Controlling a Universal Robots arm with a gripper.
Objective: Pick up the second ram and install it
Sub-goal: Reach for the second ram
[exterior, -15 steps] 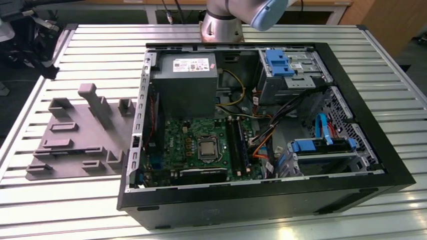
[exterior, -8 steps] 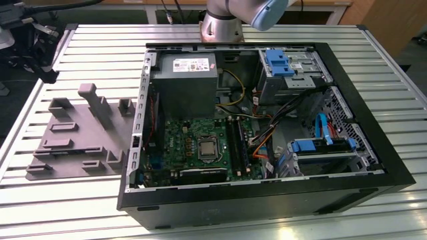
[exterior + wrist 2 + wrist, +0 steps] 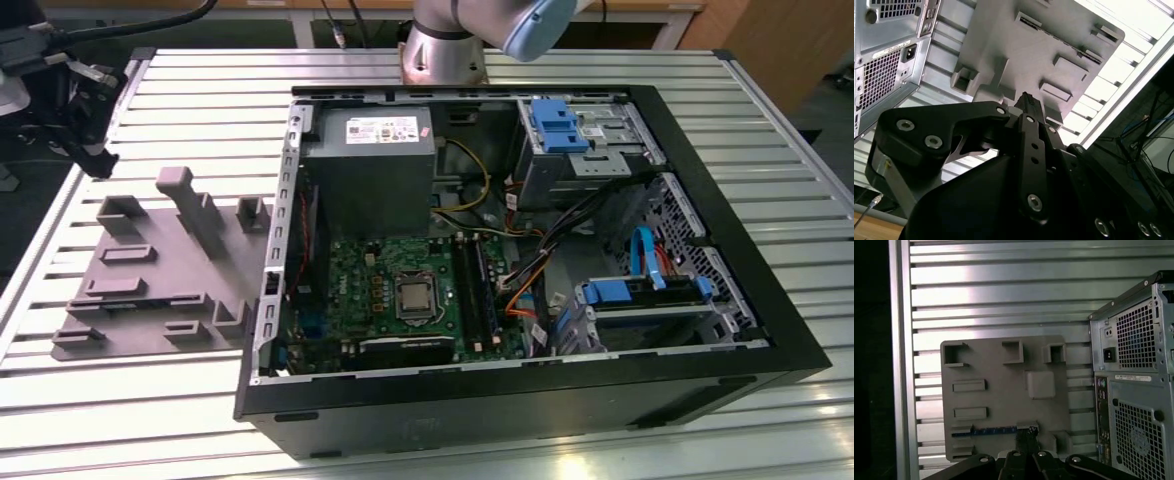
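We see the fingers (image 3: 1030, 111) closed and empty, gripper (image 3: 1026, 438) hovering near one end of the second ram (image 3: 988, 430), which stands on edge in the grey fixture plate (image 3: 1004, 400), likely so its top edge is graspable.

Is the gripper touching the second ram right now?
Apart. In the exterior view the gripper hangs clear of the fixture plate, bare table showing between; the second ram lies on that plate in the first wrist view.

Black claw (image 3: 1027, 100), silver screws (image 3: 1034, 201)
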